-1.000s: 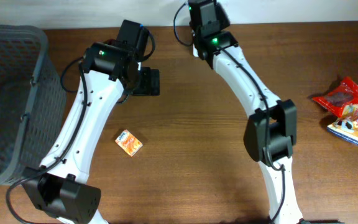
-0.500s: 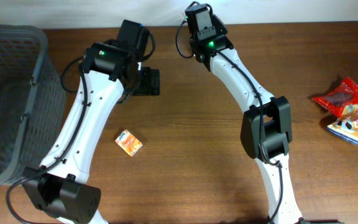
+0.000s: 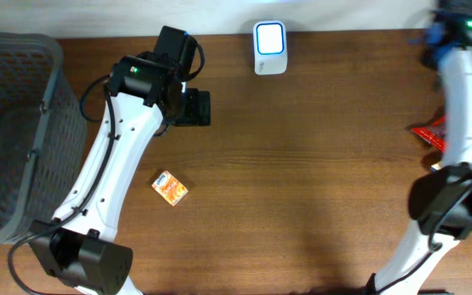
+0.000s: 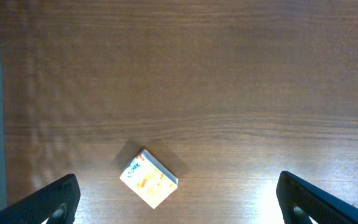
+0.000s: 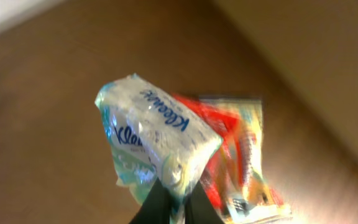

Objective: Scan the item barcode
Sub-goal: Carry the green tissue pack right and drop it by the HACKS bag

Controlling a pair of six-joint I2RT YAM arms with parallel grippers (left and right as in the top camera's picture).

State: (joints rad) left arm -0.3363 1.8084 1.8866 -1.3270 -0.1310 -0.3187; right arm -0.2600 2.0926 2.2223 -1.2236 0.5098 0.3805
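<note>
While the right arm stretches along the right edge of the surface point(image 3: 301, 188) toward its far right corner, blurred in the overhead view, the right gripper point(image 5: 174, 198) is pinched tight on the bottom end of a Kleenex pack point(image 5: 157, 138). So the task item is held up off the wood at that corner. Pack is clear-ish film w/ white tissues inside, tilted, and "Kleenex" reads in blue script along its upper face; the smaller print beside it is too blurred to read. Just behind it in the wrist view lie snack packets point(image 5: 244, 165), red and yellow w/ a clear sealed rim, print unreadable; overhead only a red corner shows past the arm near the right edge. Scanner point(image 3: 270, 47), white w/ a blue-rimmed window, sits at the far edge approx. mid-width, well apart from the pack. Left gripper point(image 3: 193, 107) hovers over the far left part of the surface, holding nothing, its fingers point(image 4: 51, 200) spread wide at both lower corners of its wrist view. Between them on the wood lies a small orange box point(image 4: 148, 178), corner-on, its white and orange print too small to read; overhead it sits toward the near left, just right of the left arm. Grey mesh basket point(image 3: 15, 123) stands at the left edge.
</note>
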